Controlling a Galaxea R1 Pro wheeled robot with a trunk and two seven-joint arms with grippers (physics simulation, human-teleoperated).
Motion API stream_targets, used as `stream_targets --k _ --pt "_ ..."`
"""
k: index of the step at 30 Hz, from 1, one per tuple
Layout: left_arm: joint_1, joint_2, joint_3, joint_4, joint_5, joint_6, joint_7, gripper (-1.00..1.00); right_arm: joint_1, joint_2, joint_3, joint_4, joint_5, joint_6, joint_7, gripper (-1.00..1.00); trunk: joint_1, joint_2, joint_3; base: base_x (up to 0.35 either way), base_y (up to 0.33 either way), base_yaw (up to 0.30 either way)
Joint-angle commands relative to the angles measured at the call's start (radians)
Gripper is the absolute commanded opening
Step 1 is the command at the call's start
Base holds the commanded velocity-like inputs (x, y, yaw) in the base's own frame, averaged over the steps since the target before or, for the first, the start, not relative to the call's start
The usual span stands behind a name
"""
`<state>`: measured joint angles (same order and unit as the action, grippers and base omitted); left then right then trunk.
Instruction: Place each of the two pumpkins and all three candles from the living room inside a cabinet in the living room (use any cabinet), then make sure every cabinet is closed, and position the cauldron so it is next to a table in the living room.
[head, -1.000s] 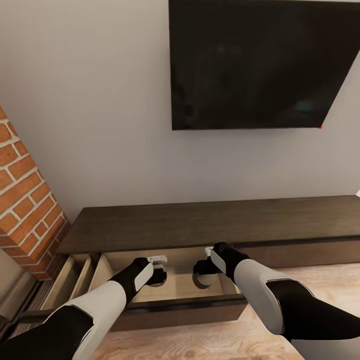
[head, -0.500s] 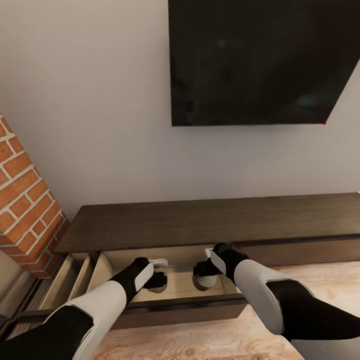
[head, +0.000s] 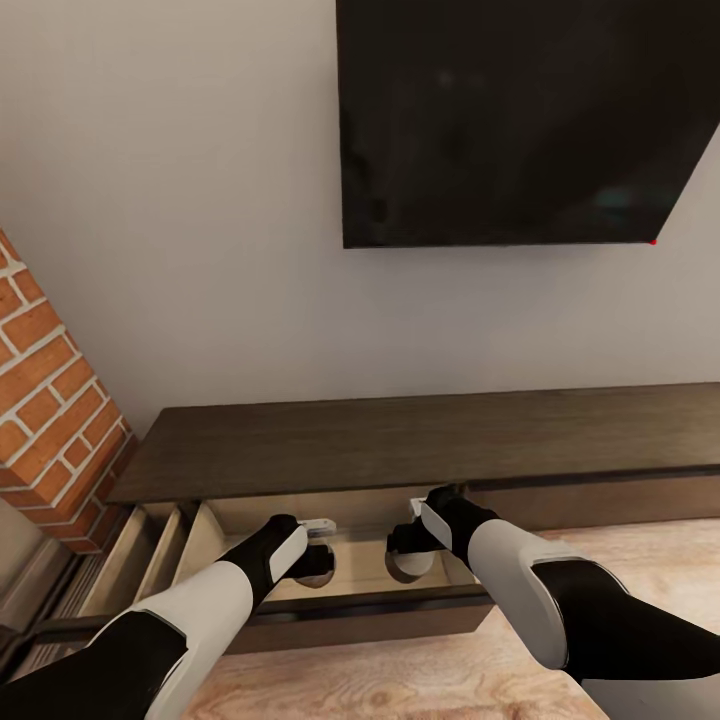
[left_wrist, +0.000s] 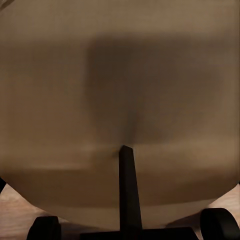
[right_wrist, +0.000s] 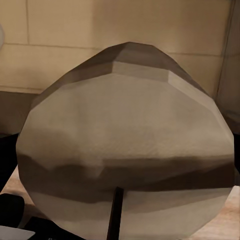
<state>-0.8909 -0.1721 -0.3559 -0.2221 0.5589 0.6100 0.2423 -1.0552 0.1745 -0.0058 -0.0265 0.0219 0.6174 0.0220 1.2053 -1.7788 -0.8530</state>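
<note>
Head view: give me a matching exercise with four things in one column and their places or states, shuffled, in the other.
1. black flat screen
2. red brick column
3. dark brown wooden cabinet
4. light wooden floor

A. lowest in the view, in front of the furniture
B. mounted on the grey wall
C. at the view's left edge
D. along the wall, one compartment open

Pairs: 1-B, 2-C, 3-D, 4-A.

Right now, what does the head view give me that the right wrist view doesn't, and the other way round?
Head view: both arms reaching into the cabinet's pulled-out drawer, left gripper and right gripper each over a candle, plus the television and brick column. Right wrist view: the faceted surface of a close-up candle. Shared: that candle and the drawer's light interior.
</note>
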Motion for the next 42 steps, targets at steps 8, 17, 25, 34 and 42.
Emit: stream_targets --k 8,17,25,34,42 --pt "0.0 0.0 -0.006 -0.002 0.011 0.004 0.008 -1.0 0.0 0.0 0.0 -0.002 0.003 0.005 0.002 -1.0 0.0 0.0 -0.001 0.211 0.0 0.064" --pt "0.0 0.0 -0.006 -0.002 0.012 0.004 0.008 -1.0 0.0 0.0 0.0 -0.002 0.003 0.005 0.031 -1.0 0.0 0.0 -0.001 0.031 0.0 0.185" --pt "0.0 -0.002 -0.006 -0.002 0.012 0.004 0.006 -1.0 0.0 0.0 0.0 -0.002 0.003 0.005 0.032 -1.0 0.0 0.0 -0.001 0.0 0.0 0.01" --pt "0.0 -0.002 -0.006 -0.002 0.011 0.005 0.005 -1.0 0.0 0.0 -0.002 -0.002 0.003 0.006 0.031 -1.0 0.004 -0.007 -0.004 0.0 0.0 0.0" --pt "0.0 -0.002 -0.006 -0.003 0.011 0.004 0.005 -1.0 0.0 0.0 -0.002 -0.001 0.003 0.005 0.03 -1.0 0.034 -0.063 -0.029 0.0 0.0 0.0"
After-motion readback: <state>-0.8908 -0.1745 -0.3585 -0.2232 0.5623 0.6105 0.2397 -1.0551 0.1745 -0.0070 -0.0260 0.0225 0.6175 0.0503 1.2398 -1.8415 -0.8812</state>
